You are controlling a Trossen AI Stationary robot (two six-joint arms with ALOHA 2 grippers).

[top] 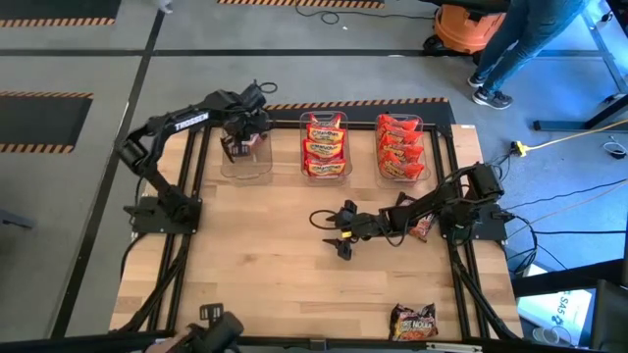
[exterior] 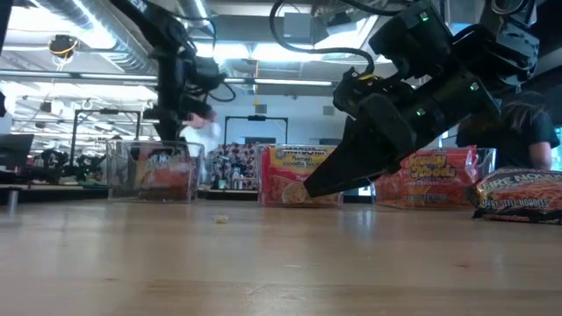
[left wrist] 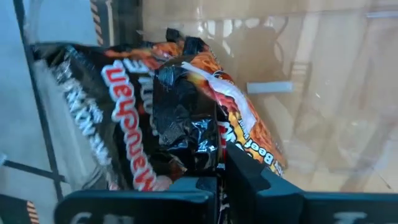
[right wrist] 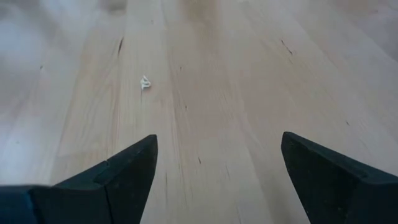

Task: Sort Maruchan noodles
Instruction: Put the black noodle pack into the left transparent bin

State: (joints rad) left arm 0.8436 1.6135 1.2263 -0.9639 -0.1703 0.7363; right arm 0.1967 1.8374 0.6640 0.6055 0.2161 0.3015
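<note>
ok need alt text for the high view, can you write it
Overhead view of a wooden table: the left hand holds a dark noodle packet over the left clear bin. The right hand hovers open mid-table; two more bins hold orange packets and red packets.

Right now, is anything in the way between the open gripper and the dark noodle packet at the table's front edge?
Nothing visible. Only bare wooden table lies between the open right gripper and the dark brown-black plastic noodle packet.

Three clear bins [top: 245, 162] at wood table's [top: 285, 265] far edge; orange vac [top: 469, 27], person [top: 520, 39] beyond.
</note>
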